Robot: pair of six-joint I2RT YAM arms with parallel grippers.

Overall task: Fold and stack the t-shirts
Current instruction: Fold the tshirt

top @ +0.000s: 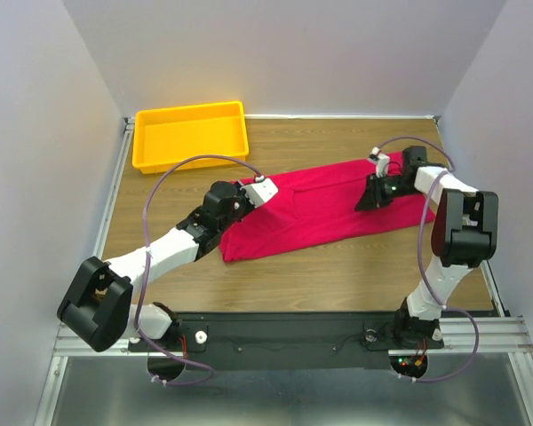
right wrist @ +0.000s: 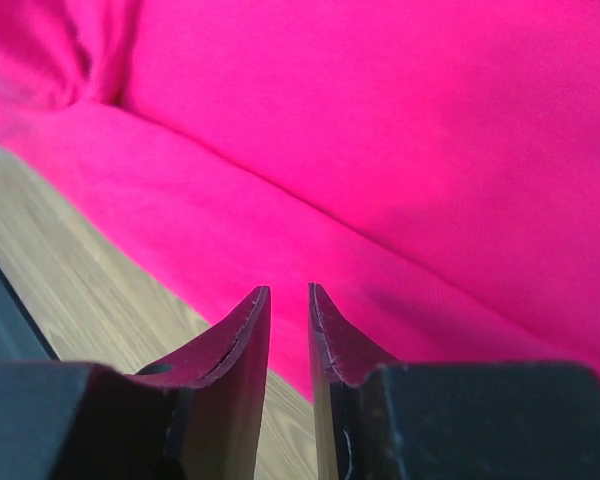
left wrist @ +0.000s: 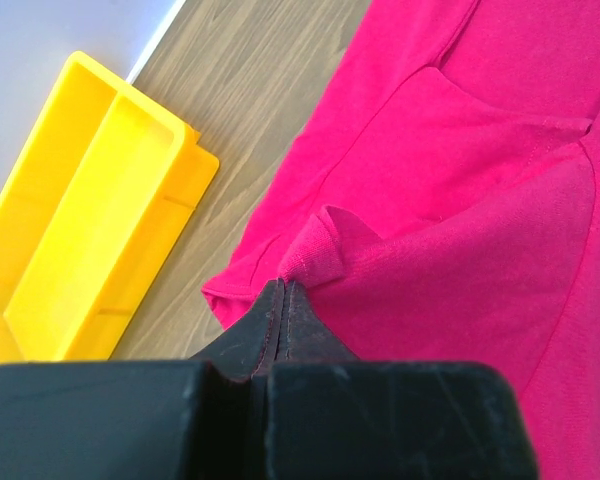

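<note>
From above we are looking at one shirt (top: 329,209) lying as a long slanted band across the middle of the table (top: 338,266). Its near end is pointing toward the left arm and its far end is reaching toward the right wall. The tray (top: 191,138) is sitting in the far left corner, apart from the cloth. The left pincer (top: 268,189) is meeting the band's far left edge, and the right pincer (top: 373,193) is standing over its right part. From this height we cannot tell how either one's jaws are standing.

The wrist views are giving us that. In the left wrist view the left pincer (left wrist: 282,292) is showing its jaws pressed together, pinching a small raised fold of the shirt (left wrist: 460,200) near its edge. Seams and a folded-over layer are running away beyond it. This view is also showing the tray (left wrist: 90,220) off to the left, with bare table (left wrist: 250,90) between it and the cloth.

In the right wrist view the right pincer (right wrist: 288,292) is holding its jaws slightly spread, with a narrow gap and nothing in it. It is hanging over an edge of the shirt (right wrist: 380,150) where the cloth is meeting the table (right wrist: 90,300). A soft ridge is crossing the cloth there, which the top view is not showing.
</note>
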